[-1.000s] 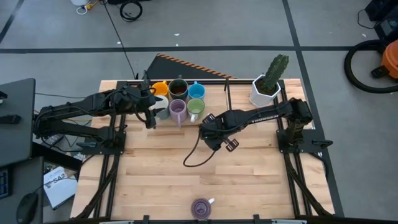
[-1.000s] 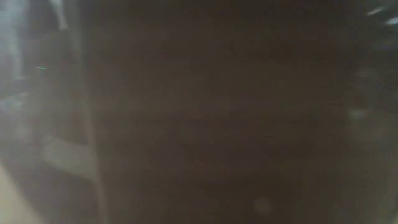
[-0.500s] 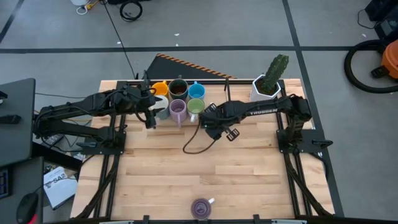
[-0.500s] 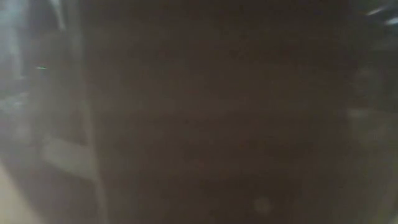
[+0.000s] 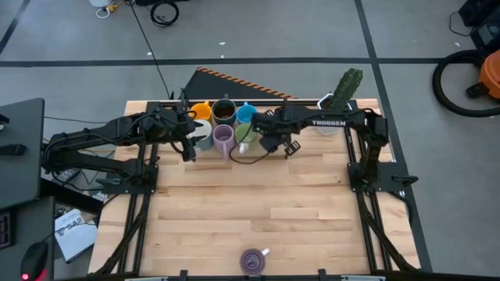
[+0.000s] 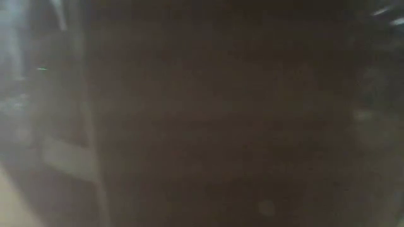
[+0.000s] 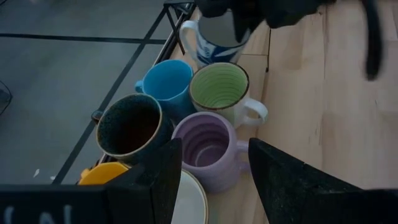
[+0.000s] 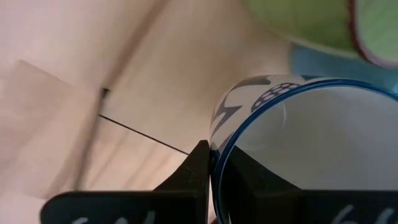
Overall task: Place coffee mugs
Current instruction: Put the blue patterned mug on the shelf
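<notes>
A cluster of mugs stands at the table's far edge: orange [image 5: 201,111], dark brown [image 5: 224,112], blue [image 5: 247,114], purple [image 5: 224,136] and green [image 5: 244,134]. My right gripper [image 5: 263,139] is just right of the green mug, shut on a white mug with a blue rim and blue pattern [image 7: 216,34]. My left gripper [image 7: 214,180] is open at the cluster's left. A plain white mug [image 7: 191,199] lies low between its fingers. A second purple mug [image 5: 252,260] stands alone at the near edge. My right gripper pinches the patterned mug's rim [image 8: 219,144], with one finger [image 8: 198,163] outside the wall and the other inside the cup. It comes from above and the mug hangs upright below it. Whether the base rests on the table I cannot tell. My left gripper may touch the white mug; I cannot tell.
A white angular pot with a green cactus [image 5: 344,90] stands at the far right corner, partly behind the right arm. A black cable [image 5: 248,156] loops in the air beside the right gripper. Bare wood [image 5: 273,211] stretches across the table's middle. A dark blurred surface fills the low view.
My right gripper has swung from the table's middle toward the far edge, carrying the patterned mug up beside the green mug. The cable loop trailed after it.
</notes>
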`<action>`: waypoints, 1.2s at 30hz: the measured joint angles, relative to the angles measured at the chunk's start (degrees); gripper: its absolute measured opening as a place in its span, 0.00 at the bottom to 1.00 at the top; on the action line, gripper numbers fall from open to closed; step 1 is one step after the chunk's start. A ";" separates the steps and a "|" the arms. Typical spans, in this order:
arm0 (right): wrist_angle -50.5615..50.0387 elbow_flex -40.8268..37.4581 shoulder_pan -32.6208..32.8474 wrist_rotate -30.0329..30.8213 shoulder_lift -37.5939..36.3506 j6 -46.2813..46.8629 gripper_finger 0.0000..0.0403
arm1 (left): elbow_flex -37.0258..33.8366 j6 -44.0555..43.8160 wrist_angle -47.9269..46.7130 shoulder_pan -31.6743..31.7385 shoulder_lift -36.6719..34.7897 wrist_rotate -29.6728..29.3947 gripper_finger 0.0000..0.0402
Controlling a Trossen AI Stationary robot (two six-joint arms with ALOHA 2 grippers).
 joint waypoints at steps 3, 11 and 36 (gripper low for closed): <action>2.05 0.00 -2.23 0.00 0.00 -2.97 0.08 | 0.00 -0.06 0.02 0.00 0.00 -0.03 0.48; 3.43 0.02 -6.61 -3.80 0.00 -8.60 0.08 | 0.00 0.17 0.61 -0.02 0.00 -1.15 0.48; 4.64 0.02 -8.22 -3.38 0.00 -12.96 0.08 | 0.00 1.40 3.19 -0.02 -0.02 -6.54 0.48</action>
